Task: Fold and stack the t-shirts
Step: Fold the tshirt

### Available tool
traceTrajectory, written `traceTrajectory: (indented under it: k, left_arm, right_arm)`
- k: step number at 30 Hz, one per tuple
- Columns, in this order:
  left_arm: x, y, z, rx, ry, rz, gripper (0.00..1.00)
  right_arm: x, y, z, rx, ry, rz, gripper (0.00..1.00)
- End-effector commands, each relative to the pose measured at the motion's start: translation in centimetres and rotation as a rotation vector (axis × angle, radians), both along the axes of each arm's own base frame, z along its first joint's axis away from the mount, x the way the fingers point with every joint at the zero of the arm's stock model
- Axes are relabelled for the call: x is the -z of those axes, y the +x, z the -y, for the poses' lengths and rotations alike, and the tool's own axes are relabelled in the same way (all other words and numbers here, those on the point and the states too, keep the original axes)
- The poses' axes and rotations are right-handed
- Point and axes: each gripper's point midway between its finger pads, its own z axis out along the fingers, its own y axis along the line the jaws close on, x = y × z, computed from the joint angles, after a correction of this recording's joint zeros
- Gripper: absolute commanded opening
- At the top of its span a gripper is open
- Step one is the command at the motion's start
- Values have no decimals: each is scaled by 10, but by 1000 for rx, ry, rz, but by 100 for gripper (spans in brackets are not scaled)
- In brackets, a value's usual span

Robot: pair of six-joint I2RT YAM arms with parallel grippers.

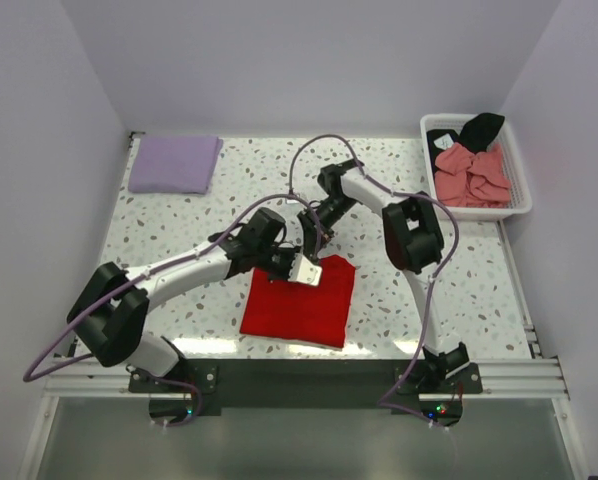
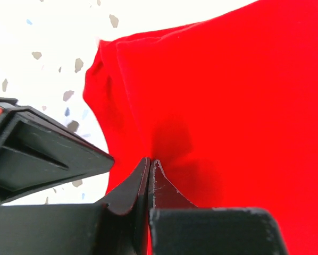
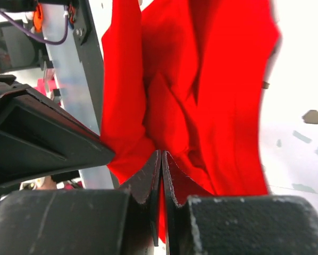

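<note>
The bright red t-shirt (image 1: 304,305) lies folded into a rough square on the speckled table, near the front middle. My left gripper (image 1: 293,266) is near the middle of its far edge, shut on the red cloth (image 2: 228,95); its jaws (image 2: 150,160) meet with red fabric between them. My right gripper (image 1: 312,243) comes down from behind at the same far edge, also shut on a bunched fold of the red shirt (image 3: 212,79), pinched between its closed fingers (image 3: 161,153). A folded lavender t-shirt (image 1: 174,163) lies at the far left corner.
A white slatted basket (image 1: 520,172) at the far right holds crumpled salmon-pink shirts (image 1: 472,175) and a black one (image 1: 479,128). A metal rail (image 1: 299,375) runs along the table's near edge. Walls close in on three sides.
</note>
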Motion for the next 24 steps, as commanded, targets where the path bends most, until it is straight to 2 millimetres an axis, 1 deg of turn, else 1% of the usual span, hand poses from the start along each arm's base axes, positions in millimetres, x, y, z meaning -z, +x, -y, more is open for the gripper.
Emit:
traceTrajectory:
  k: [1, 5, 6, 8, 9, 13, 16, 20, 24]
  left_arm:
    - [-20, 9, 8, 15, -57, 131, 0]
    - [-18, 9, 6, 6, -52, 163, 0]
    - [-19, 11, 5, 1, -53, 167, 0]
    - [-21, 12, 5, -3, -56, 176, 0]
    - [-21, 13, 5, -5, -56, 182, 0]
    - [-31, 15, 6, 9, -77, 238, 0]
    - [-42, 23, 10, -7, -100, 282, 0]
    - [-48, 33, 11, -17, -102, 333, 0]
    - [-59, 41, 13, -14, -131, 406, 0]
  right_arm:
    - [-22, -17, -4, -47, 45, -9, 5]
    - [3, -38, -6, -91, 9, -89, 4]
    - [13, -41, -6, -96, -5, -112, 4]
    - [26, -43, -5, -91, -28, -141, 3]
    - [38, -42, -4, -93, -46, -148, 3]
    - [61, -38, -1, -94, -87, -141, 3]
    - [69, -39, 1, -107, -105, -144, 3]
    - [76, -43, 5, -118, -119, -148, 2]
    - [76, -49, 8, -130, -113, -173, 2]
